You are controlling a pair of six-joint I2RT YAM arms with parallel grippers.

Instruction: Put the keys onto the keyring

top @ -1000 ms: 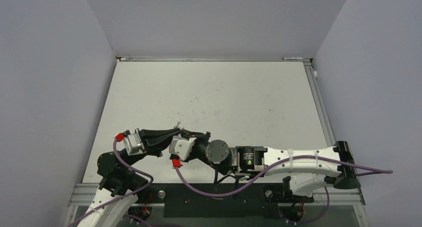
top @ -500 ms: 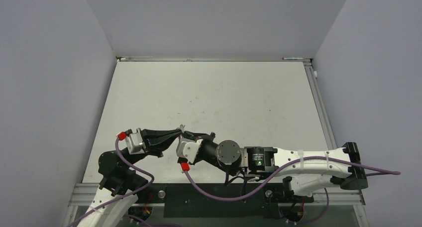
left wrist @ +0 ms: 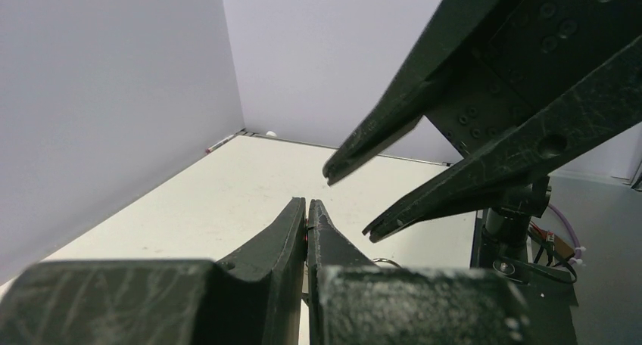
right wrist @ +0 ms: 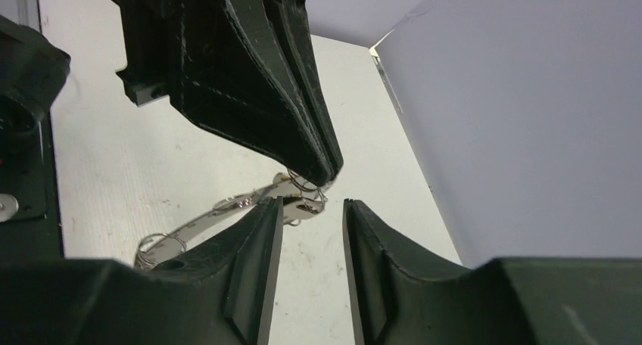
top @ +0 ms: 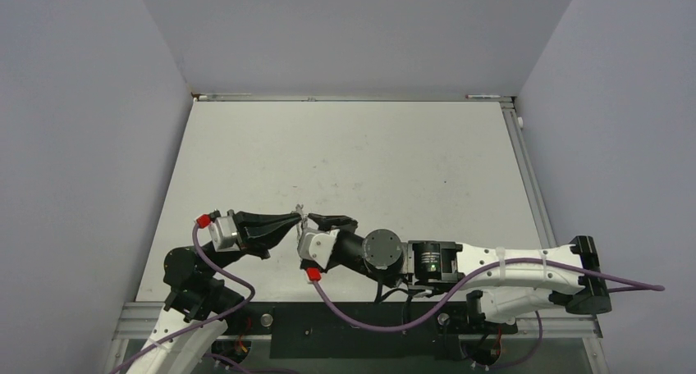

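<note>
Left tool (left wrist: 306, 203): fingers pressed fully together, tips clamped on the rim of the keyring (right wrist: 216, 215). The ring sits at those tips, over the near left part of the bench (top: 369, 152), and arcs away from the grip with small wire loops (right wrist: 160, 243) along its rim.

Right tool (right wrist: 312, 203): faces my left tool tip to tip, fingers parted by a modest gap with nothing between them. The ring passes just beside one finger.
</note>
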